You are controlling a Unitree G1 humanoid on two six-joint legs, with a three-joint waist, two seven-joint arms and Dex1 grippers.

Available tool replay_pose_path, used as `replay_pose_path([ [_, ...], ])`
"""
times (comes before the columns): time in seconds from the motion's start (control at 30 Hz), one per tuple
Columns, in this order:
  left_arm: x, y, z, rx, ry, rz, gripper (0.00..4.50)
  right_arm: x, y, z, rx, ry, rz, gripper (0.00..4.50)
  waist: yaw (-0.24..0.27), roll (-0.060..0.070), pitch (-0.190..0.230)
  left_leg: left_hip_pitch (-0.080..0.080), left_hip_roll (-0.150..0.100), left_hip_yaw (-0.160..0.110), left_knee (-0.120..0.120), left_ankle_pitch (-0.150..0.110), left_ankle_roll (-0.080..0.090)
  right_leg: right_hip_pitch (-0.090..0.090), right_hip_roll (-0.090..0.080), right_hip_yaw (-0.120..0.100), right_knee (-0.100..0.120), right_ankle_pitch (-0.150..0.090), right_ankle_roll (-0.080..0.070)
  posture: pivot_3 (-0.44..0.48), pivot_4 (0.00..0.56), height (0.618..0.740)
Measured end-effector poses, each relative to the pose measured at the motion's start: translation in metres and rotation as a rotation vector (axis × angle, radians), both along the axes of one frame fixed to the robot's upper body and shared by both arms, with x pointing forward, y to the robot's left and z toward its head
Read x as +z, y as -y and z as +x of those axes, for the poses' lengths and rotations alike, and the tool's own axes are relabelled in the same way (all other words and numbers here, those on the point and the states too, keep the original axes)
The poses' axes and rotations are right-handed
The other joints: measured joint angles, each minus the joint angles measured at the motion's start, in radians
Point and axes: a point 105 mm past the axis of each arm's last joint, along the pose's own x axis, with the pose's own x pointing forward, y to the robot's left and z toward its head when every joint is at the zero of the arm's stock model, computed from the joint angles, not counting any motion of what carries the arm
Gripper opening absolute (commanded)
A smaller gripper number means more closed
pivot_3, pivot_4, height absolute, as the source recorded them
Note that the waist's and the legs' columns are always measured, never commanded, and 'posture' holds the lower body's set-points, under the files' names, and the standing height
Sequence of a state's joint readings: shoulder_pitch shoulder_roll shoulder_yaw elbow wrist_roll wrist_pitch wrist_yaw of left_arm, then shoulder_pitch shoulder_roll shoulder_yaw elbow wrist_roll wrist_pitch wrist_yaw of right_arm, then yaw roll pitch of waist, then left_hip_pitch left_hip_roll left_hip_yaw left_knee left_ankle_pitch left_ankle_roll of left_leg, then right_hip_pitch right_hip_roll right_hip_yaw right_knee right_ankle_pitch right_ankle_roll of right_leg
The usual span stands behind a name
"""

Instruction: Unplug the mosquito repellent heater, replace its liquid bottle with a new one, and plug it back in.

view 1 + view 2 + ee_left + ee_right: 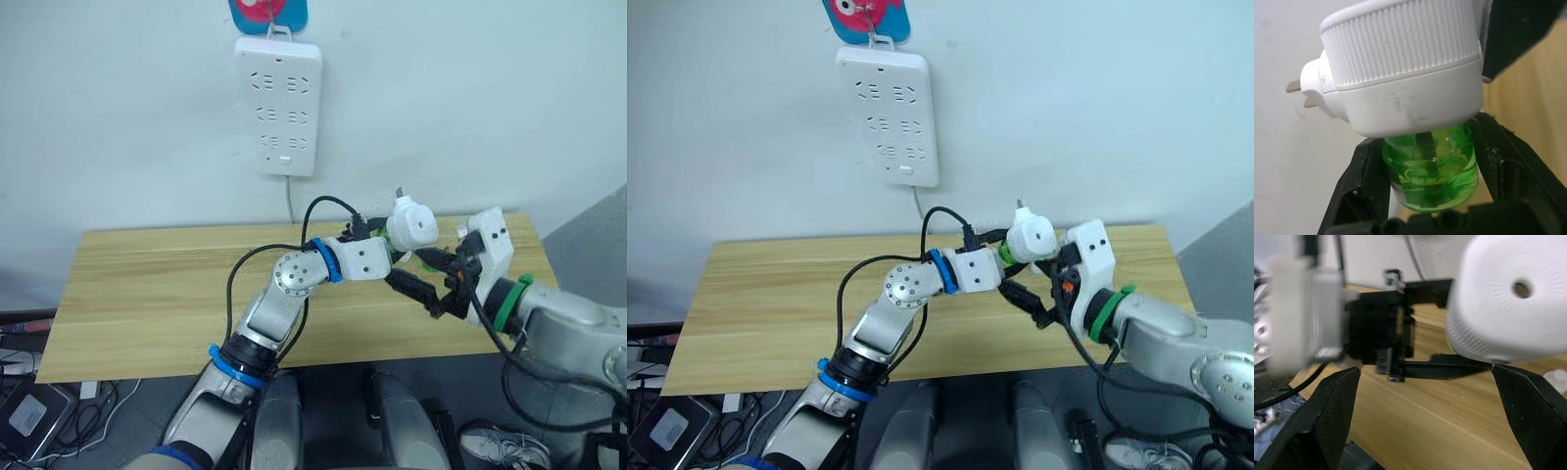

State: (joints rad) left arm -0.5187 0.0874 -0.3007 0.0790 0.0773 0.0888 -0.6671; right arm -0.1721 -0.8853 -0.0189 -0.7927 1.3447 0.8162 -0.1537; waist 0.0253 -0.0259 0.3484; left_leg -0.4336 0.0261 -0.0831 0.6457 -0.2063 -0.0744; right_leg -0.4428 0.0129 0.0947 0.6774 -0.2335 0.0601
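Heater (411, 225), unplugged, held above worktop (147, 294) by bottle (1430, 171) in closed left gripper (1427, 161); right gripper (1425, 382) spread open alongside, presumably for unscrewing.

White mosquito repellent heater (411, 225) — unplugged, prongs toward the wall, green liquid bottle (1430, 171) attached — above the table.

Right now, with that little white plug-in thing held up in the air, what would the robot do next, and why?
Probably close the open right claw on the white heater to twist it off: the left claw already clamps its green bottle, the prongs are free of the power strip.
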Motion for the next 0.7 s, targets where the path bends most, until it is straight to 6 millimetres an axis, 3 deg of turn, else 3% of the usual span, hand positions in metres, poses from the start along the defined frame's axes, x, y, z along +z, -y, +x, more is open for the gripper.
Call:
replay_pose_path([
  [0.1,-0.005,-0.005,0.002,0.015,-0.193,-0.175,2.26,0.006,0.001,0.004,-0.063,0.143,0.027,4.47,-0.003,-0.001,-0.007,0.001,0.0,0.0,0.001,0.0,0.0,0.0,0.0,0.0,0.001,0.0,0.0,0.134,0.245,0.74],
  [0.3,0.007,-0.014,0.004,-0.006,-0.252,-0.29,2.26,0.031,-0.008,0.017,-0.178,0.318,0.184,4.47,-0.007,-0.001,-0.026,0.002,0.0,0.001,0.001,0.002,0.001,0.001,0.002,0.001,0.0,0.002,0.0,0.118,0.236,0.74],
  [0.7,0.017,-0.009,-0.006,-0.085,-0.247,-0.309,2.26,0.025,-0.018,0.034,-0.217,0.285,0.232,4.47,-0.006,-0.002,-0.039,0.001,0.0,0.001,0.0,0.002,0.001,0.001,0.002,0.001,-0.002,0.002,0.0,0.118,0.239,0.74],
])
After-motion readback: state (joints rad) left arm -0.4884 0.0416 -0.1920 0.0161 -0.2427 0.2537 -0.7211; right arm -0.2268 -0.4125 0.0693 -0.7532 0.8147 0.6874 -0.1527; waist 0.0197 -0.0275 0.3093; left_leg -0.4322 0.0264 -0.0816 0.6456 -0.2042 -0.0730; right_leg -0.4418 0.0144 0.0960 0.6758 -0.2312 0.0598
